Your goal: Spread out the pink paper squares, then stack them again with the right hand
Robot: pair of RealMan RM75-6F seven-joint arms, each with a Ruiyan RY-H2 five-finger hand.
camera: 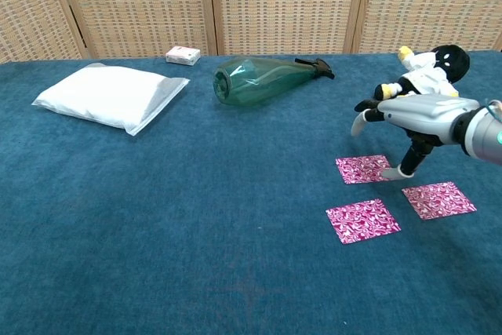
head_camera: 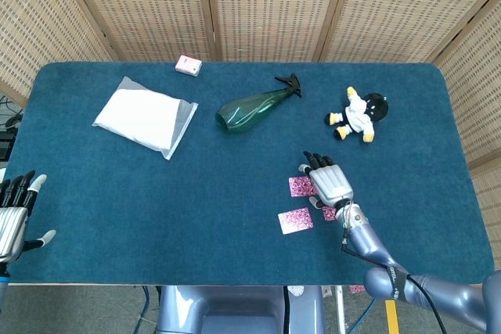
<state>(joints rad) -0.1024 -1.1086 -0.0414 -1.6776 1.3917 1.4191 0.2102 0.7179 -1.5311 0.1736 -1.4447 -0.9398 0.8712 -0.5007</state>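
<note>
- The three pink squares lie spread apart, so spreading looks done and stacking is the step in hand; the right hand (camera: pixel 404 115) should come down flat and slow on the far square (camera: pixel 366 169), press lightly with a fingertip and drag it over a neighbour rather than try to pinch thin paper off the nap of the blue cloth (camera: pixel 196 217)
- Judged from the layout, the shortest stack is built on the near square (camera: pixel 362 220); sliding the far square toward it, then the right-side square (camera: pixel 438 198), keeps the moves short; a hard press could crease the paper or snag it on the cloth
- The right hand is released and holds nothing, fingers spread and stretched forward, thumb hanging down; in the chest view it hovers over the right edge of the far square, thumb tip close to the cloth between the far square and the right-side square; whether it touches I cannot tell
- Taking the far square as landmark: the near square lies just in front of it, the right-side square just to its right and slightly nearer; none overlap
- The left hand (head_camera: pixel 14 213) is idle, open, well to the left of the far square at the table's edge
</note>
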